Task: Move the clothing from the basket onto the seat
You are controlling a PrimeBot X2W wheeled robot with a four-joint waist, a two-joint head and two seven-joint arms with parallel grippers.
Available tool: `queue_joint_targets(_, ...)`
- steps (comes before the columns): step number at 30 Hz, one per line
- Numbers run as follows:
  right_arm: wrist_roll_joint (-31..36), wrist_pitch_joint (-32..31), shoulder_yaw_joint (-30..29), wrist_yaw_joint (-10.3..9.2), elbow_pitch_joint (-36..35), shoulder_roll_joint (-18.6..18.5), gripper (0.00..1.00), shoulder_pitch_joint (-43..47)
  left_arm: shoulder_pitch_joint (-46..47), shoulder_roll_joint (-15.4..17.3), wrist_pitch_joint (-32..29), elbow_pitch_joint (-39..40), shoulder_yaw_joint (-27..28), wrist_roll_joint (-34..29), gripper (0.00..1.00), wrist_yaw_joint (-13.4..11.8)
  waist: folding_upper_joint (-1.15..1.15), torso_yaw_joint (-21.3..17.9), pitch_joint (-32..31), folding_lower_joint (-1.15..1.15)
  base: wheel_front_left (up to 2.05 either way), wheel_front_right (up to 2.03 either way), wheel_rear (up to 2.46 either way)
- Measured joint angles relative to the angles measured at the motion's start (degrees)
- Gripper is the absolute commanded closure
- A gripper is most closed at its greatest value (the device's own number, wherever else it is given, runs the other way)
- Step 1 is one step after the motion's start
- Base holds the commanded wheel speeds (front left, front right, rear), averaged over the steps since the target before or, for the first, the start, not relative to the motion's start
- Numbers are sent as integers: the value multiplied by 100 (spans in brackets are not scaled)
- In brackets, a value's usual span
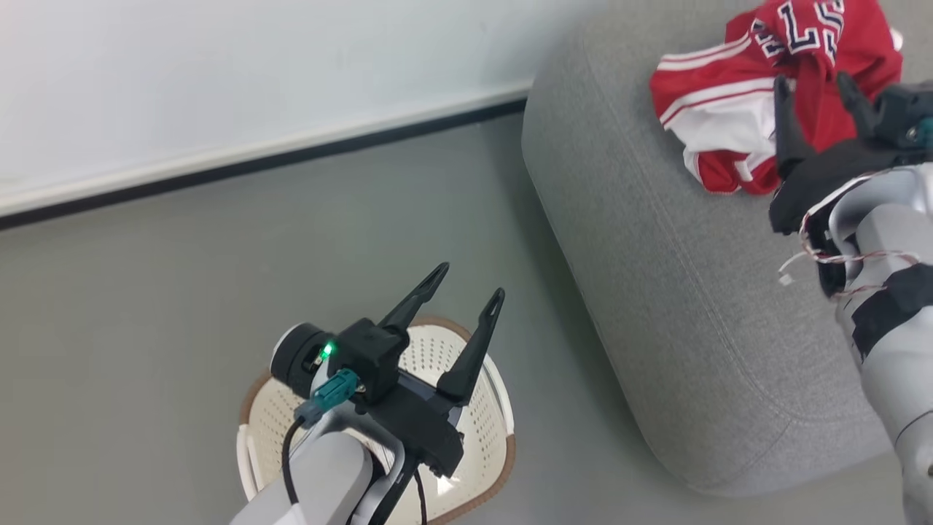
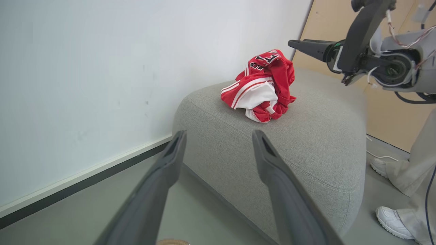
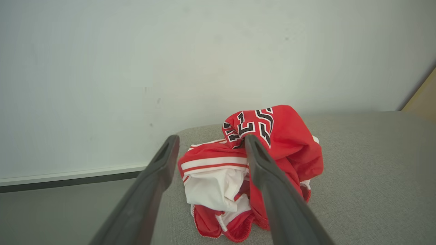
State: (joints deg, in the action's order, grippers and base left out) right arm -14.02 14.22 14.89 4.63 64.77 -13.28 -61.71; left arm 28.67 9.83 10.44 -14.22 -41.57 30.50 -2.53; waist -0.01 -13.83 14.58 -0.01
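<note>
1. Two grippers, each with two long dark fingers, and both are wide open.
2. The left gripper (image 1: 472,279) holds nothing and touches nothing. It hangs over the small cream-white plastic basket (image 1: 490,419) with little holes and a brown rim, off to the side of the big grey fabric sofa (image 1: 656,292).
3. The right gripper (image 1: 813,79) holds nothing too. It hangs just above the sofa, right by the clothing. In the left wrist view there is a small gap between its finger and the cloth.
4. One crumpled heap of red sports clothing (image 1: 729,95) with white stripes and dark block letters lies on top of the sofa, near its rounded end. I cannot tell how many pieces are in the heap.
5. One basket. It stands on the grey floor (image 1: 182,292), near the rounded end of the sofa but not touching it.
6. One sofa. It stands close to the white wall (image 1: 219,73).
7. One person stands on the floor beside the sofa, on the side away from the wall. Two white shoes (image 2: 391,221) and pale trouser legs show in the left wrist view.
</note>
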Motion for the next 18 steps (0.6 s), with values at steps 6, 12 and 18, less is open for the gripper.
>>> queue_joint_targets(6, -16, 5, 46, 73, -171, 131, 0, 491, -309, -2, 126, -130, 137, 152, 0, -58, 0, 180, -455, 0, 0, 0, 0)
queue_joint_targets(12, -92, 7, 22, 94, -398, 202, 0, 1149, -656, 4, 186, -235, 258, 224, 0, -155, 0, 453, -865, 0, 0, 0, 0)
queue_joint_targets(18, -177, 7, -63, 93, -853, 325, 0, 1971, -1023, 114, 238, -301, 497, 383, 0, -256, 1, 789, -1224, 0, 0, 0, 0)
